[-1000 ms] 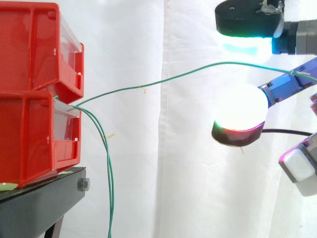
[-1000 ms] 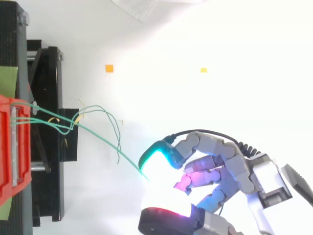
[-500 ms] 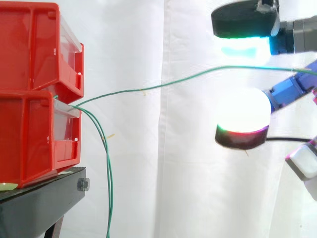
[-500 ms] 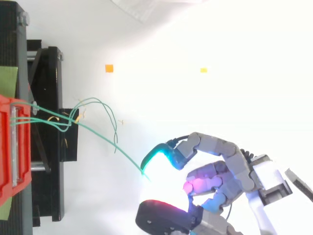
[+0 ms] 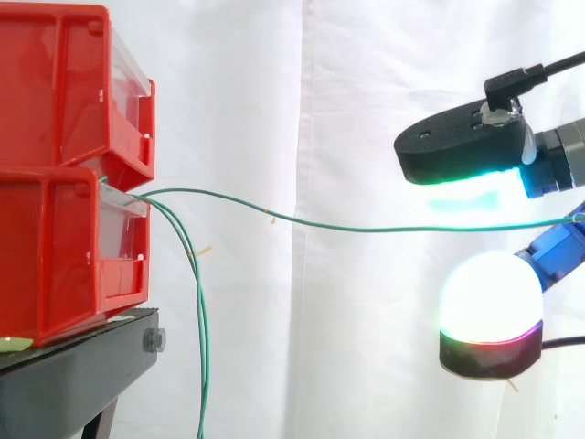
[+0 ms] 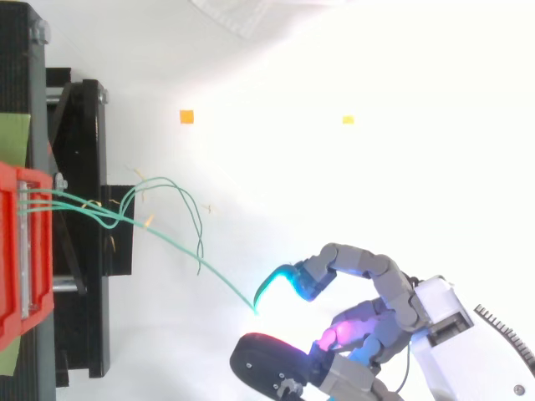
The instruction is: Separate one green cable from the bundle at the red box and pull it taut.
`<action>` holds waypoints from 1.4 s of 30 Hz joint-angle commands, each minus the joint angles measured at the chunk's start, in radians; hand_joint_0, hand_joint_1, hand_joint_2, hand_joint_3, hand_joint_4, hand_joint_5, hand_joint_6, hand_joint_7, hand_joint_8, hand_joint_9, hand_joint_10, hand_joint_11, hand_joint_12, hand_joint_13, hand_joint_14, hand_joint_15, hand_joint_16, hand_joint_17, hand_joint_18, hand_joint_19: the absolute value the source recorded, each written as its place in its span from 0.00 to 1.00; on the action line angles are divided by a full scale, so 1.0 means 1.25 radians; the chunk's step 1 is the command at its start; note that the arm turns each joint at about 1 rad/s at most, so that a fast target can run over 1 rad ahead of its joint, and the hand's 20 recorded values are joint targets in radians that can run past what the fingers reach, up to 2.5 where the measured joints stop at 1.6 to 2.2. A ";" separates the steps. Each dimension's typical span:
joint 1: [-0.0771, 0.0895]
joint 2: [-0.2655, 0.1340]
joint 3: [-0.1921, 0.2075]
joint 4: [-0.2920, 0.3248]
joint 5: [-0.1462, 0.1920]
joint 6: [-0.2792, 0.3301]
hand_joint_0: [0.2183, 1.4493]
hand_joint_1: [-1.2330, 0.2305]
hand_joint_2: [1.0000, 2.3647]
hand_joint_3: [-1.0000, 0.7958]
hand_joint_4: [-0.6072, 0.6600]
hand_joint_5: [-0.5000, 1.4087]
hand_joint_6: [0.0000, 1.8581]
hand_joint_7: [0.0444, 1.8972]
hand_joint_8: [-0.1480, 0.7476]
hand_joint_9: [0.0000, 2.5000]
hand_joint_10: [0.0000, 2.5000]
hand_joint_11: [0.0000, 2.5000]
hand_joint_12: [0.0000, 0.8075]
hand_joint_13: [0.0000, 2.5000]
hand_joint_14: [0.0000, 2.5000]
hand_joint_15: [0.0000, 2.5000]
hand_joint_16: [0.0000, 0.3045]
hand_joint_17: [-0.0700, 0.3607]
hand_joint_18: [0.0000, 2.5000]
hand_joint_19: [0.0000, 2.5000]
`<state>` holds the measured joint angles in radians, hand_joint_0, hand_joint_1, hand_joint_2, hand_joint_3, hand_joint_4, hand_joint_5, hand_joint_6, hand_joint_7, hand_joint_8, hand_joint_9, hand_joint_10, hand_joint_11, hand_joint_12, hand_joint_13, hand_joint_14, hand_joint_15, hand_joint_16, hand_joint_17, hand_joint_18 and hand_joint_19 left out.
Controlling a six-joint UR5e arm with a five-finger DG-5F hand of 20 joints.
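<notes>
1. Side view: the cable (image 5: 366, 229) leaves the front of the lower bin (image 5: 55, 247) and runs out toward 3 o'clock, clear of the bundle (image 5: 199, 320), whose strands drop toward 6 o'clock beside the stand (image 5: 73, 380).
2. The cable's line is nearly level, with a small hump just off the bin, a shallow dip in the middle and a slight rise at the 3 o'clock end. I judge it close to taut, not fully so.
3. The cable's far end passes between the glowing pads of the hand (image 5: 462, 157), one pad above it and one below. Neither pad touches it there.
4. Top view: the cable (image 6: 209, 271) slants from the bin at 9 o'clock toward 4 o'clock and ends under the cyan glow. The hand (image 6: 372, 266) has its fingers curled round that end, so I take it as clamped on the cable, though glare hides the contact itself.
5. Progress: separating one strand looks done, and the pull is mostly done. What is left is a little more draw toward 3 o'clock to take out the dip.
</notes>
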<state>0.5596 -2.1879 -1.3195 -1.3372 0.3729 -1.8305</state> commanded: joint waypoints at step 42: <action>-0.010 -0.001 0.001 0.175 -0.085 -0.271 0.13 0.49 0.00 0.28 0.53 0.28 0.43 0.55 0.48 0.76 0.01 0.36 0.50 0.52 0.01 0.27 0.21 0.50 0.38 0.24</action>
<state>0.5475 -2.1885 -1.3148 -1.0968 0.2964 -2.1888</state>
